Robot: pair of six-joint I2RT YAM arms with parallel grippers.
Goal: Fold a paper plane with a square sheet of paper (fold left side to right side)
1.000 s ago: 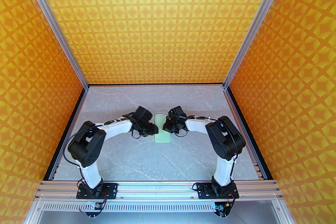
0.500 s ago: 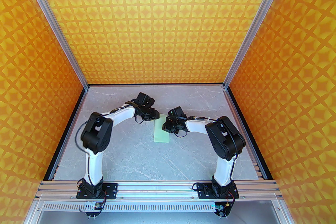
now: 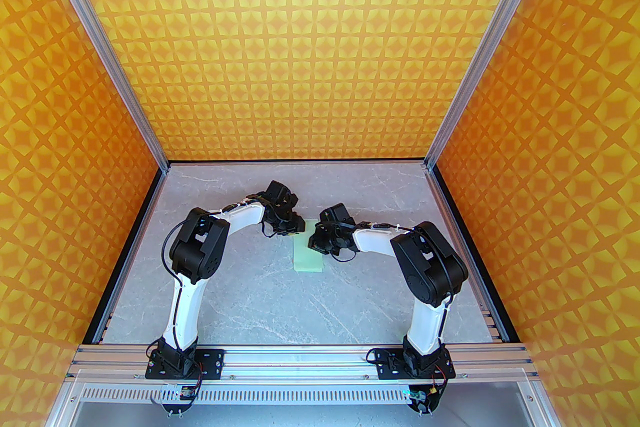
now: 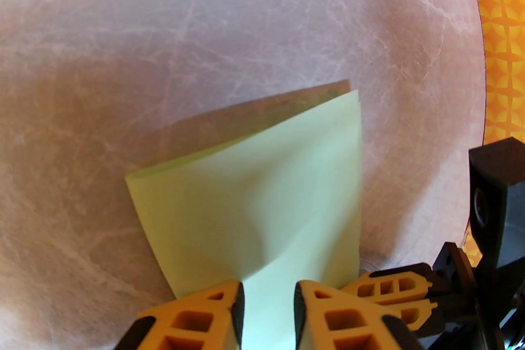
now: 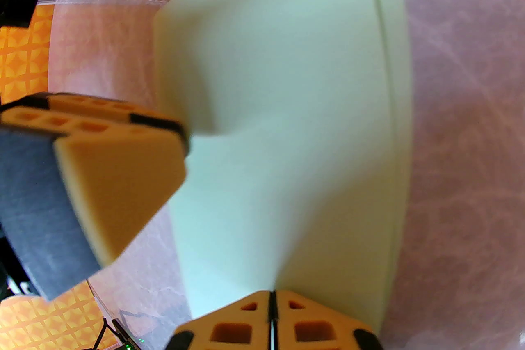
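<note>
The sheet of paper [image 3: 307,259] lies folded in half as a narrow pale green strip on the grey table, long side running away from me. In the left wrist view the sheet of paper [image 4: 266,184] bulges slightly. My left gripper [image 3: 298,227] hangs over its far left corner, and the left gripper [image 4: 268,295] has its jaws a narrow gap apart with paper showing below the gap. My right gripper [image 3: 316,242] sits at the strip's right edge. In its own view the right gripper [image 5: 270,297] is shut, tips down on the sheet of paper [image 5: 287,94]. No paper plane shape shows.
The grey marble-look table [image 3: 280,305] is walled by orange patterned panels [image 3: 320,39] on three sides. An aluminium rail [image 3: 300,357] carries both arm bases at the near edge. The two wrists stand close together over the strip.
My left arm has swung from the strip's left middle to its far end and its jaws have narrowed. The right arm and the paper have stayed put.
</note>
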